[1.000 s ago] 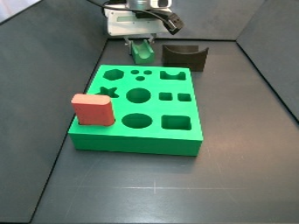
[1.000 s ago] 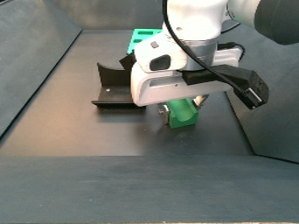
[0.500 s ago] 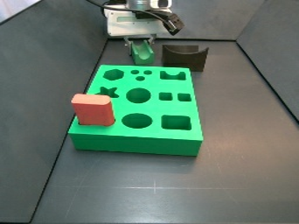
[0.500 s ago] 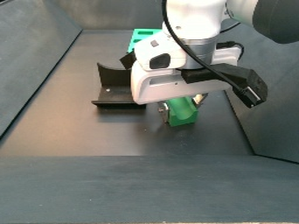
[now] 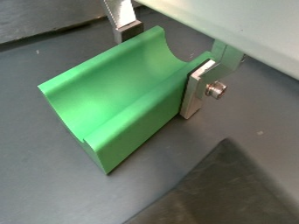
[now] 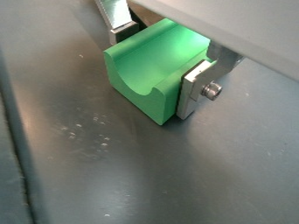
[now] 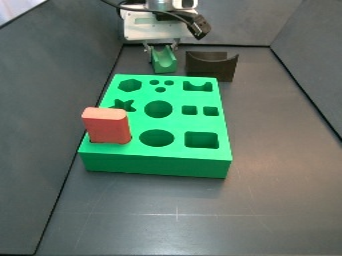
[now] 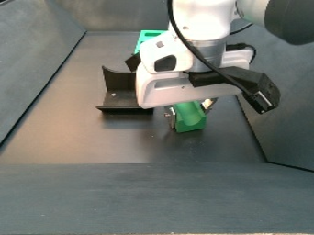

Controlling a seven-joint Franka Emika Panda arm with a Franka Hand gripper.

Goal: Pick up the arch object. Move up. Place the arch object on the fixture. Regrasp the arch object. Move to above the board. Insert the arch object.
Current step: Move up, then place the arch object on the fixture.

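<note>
Now the big board (image 7: 158, 125) is seen lying flat on the floor, with a red block (image 7: 104, 125) on its near corner and the fixture (image 7: 211, 64) past its far edge. Beside the fixture the gripper (image 5: 167, 58) is held low over the floor. The arch (image 5: 117, 105) is clamped between its fingers (image 5: 201, 87), one plate pressed on each side, and its groove is turned up.

One arch object (image 8: 189, 117), one board (image 7: 162, 121), one red block (image 7: 104, 126), one fixture (image 7: 213, 64) and one hand (image 7: 160, 55) are in view.
</note>
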